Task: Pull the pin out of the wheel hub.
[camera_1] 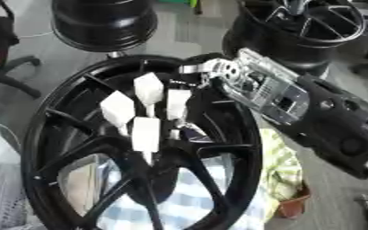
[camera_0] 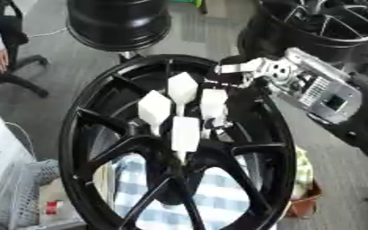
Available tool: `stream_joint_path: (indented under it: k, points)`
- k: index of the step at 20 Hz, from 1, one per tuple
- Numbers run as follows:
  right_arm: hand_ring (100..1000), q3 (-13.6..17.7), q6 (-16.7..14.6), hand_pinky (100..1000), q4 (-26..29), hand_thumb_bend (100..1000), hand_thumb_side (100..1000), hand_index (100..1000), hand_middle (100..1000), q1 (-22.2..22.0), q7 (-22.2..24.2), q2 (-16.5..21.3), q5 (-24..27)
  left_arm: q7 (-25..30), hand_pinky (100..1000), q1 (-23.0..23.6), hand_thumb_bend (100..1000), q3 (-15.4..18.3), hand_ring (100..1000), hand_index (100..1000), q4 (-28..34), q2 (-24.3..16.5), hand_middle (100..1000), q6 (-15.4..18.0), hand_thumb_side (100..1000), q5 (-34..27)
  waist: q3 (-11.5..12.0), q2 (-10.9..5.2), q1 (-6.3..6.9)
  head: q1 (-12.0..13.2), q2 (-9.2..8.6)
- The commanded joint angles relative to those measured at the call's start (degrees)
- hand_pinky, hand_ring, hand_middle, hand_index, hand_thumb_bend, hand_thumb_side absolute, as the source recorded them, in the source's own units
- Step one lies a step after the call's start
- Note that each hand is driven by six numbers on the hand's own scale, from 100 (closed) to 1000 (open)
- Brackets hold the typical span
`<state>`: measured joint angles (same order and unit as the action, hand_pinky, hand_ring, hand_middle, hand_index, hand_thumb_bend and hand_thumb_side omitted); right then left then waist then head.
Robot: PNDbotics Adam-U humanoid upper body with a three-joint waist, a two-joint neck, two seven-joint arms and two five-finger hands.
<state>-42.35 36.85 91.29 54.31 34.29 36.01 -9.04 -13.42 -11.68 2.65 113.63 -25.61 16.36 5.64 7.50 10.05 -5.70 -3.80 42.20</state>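
A big black spoked wheel hub (camera_0: 81, 148) fills the middle of both views. Several white pins with cube-shaped heads stand up close together around its centre: one at the left (camera_0: 154, 109), one at the top (camera_0: 182, 87), one at the front (camera_0: 185, 133) and one at the right (camera_0: 213, 103). My right hand (camera_1: 218, 72), black with silver parts, reaches in from the upper right. It is just above and to the right of the right pin (camera_1: 177, 102). Its tips are lost against the black rim. My left hand shows in neither view.
Two more black wheels stand on the floor behind, one at the back left (camera_0: 120, 22) and one at the back right (camera_0: 328, 22). A blue-checked cloth (camera_0: 211, 193) lies under the hub. A white basket (camera_0: 22, 188) is at the lower left, a yellow-green cloth (camera_1: 278, 166) at the right.
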Motion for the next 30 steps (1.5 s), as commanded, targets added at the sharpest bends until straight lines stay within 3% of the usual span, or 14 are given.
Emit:
stream_joint_path:
  k: [1,9,17,25,26,27,30]
  points:
    - [631,1.2,2.0,755,0.2,376,100,655,548,0.8,2.1,0.7,0.7,0.1,771,-0.5,188,0.2,785,894,1.0,-0.7,694,0.0,570,0.1,0.0,-0.65,0.47,-0.2,-0.65]
    - [585,2.2,2.5,733,4.3,293,100,578,476,-1.3,0.1,3.4,2.9,0.3,772,-0.5,184,0.2,785,893,1.0,-0.7,695,-0.2,573,0.1,-0.1,-0.58,0.43,-0.3,-0.69]
    - [553,2.9,2.1,729,6.7,222,100,516,415,-0.4,-0.9,5.0,2.5,0.3,772,-0.4,182,0.2,786,893,1.0,-0.7,695,-0.2,571,0.1,-0.2,-0.82,0.42,-0.3,-0.63]
    - [517,6.2,1.3,730,9.2,198,100,488,381,2.4,0.8,8.0,1.1,0.3,773,-0.4,181,0.3,785,892,1.0,-0.9,695,-0.2,568,0.1,-0.4,-0.98,0.45,-0.3,-0.62]
    - [515,6.8,1.3,729,9.4,135,100,489,381,2.8,1.0,8.6,1.2,0.3,773,-0.5,181,0.3,785,893,1.0,-0.9,696,-0.2,568,0.1,-0.5,-0.99,0.43,-0.2,-0.64]
    - [515,7.5,1.3,729,9.6,194,100,489,381,3.0,1.2,9.1,1.3,0.3,773,-0.4,180,0.3,785,893,1.0,-0.9,696,-0.2,568,0.1,-0.5,-1.01,0.41,-0.2,-0.64]
    - [514,9.7,1.1,730,10.1,186,100,490,382,3.3,1.4,10.8,1.6,0.3,773,-0.4,182,0.3,785,892,1.0,-1.1,696,-0.2,567,0.2,-0.5,-1.05,0.33,-0.2,-0.71]
